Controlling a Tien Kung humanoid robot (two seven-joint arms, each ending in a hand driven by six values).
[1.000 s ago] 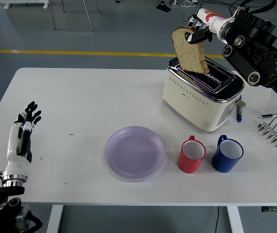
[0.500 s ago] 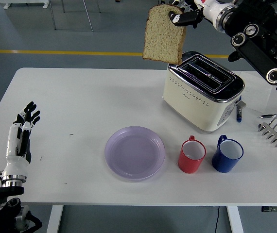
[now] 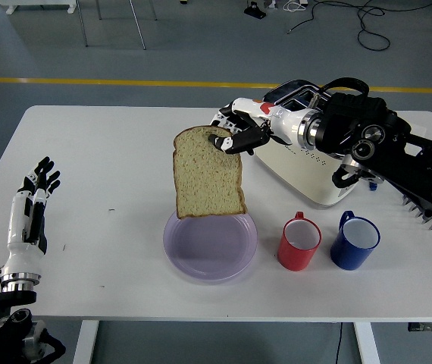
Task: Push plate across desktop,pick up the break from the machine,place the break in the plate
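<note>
White table takes up most of the shot, with grey floor and a yellow line running across behind it.

Closest to the camera, down in the left corner, the left hand is just held still above the table near the edge, fingers spread loose and holding nothing. Nothing else is anywhere around it on that side.

A bit further in, near the front middle, sits the purple plate. Just to its right is a red mug, then a blue mug right next to that one, both upright, handles pointing toward the back. The red mug is close to the plate but not touching as far as I can see.

Hanging above the back edge of the plate is the bread slice, held upright, its bottom edge looking like it's just over the plate's far rim. It's not lying in the plate. The right hand has it pinched by the top right corner, fingers closed on the crust.

The right arm comes in from the right and crosses in front of the cream toaster, so a good chunk of the toaster is covered; only the top slots and part of the front show. The arm also hangs over the area just behind the two mugs.

Far right edge, something metal pokes out from behind the arm, can't tell what it is.
</note>
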